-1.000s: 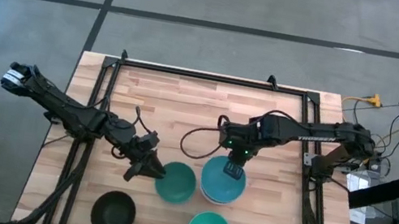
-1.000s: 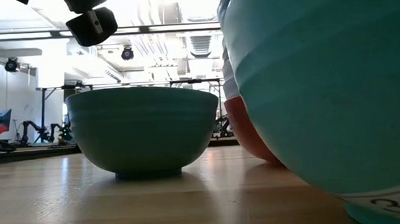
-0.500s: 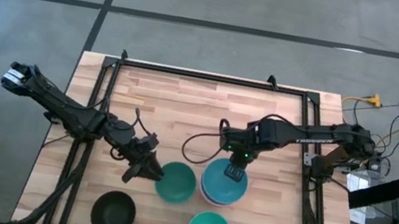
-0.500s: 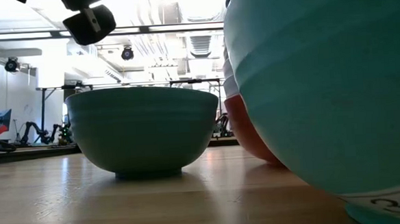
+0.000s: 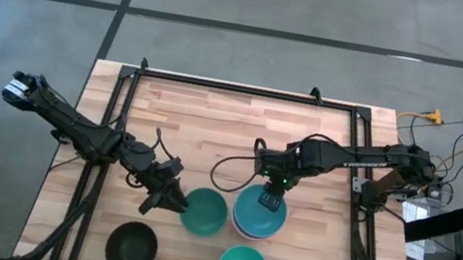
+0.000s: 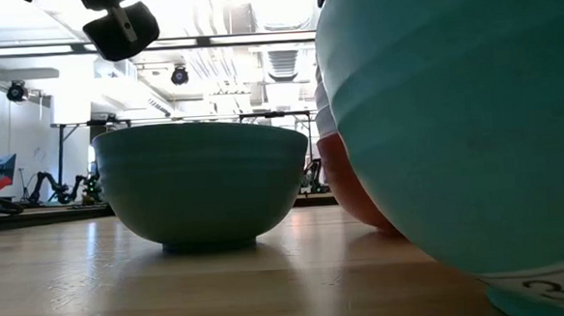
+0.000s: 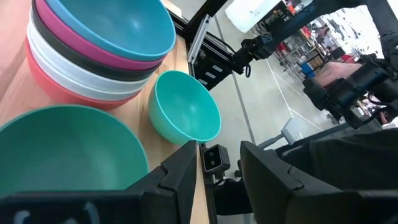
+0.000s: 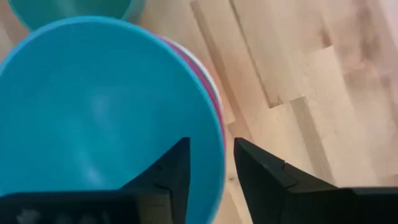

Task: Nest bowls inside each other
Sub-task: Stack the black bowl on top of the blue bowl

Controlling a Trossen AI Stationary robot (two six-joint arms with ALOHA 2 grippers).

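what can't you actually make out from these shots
- Stack, high view: the blue bowl on top hides the bowls below.
- Black bowl: seen only in the high view.
- Turquoise bowl, low view: cut off by the frame edge, blocking most of the stack.
- Left gripper, high view: too small to judge its jaws.

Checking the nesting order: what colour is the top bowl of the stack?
Blue; the top bowl shows best in the left wrist view.

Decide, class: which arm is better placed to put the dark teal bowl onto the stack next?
Probably the left. The left gripper hangs open beside the dark teal bowl; the right gripper sits at the rim of the stack's blue bowl.
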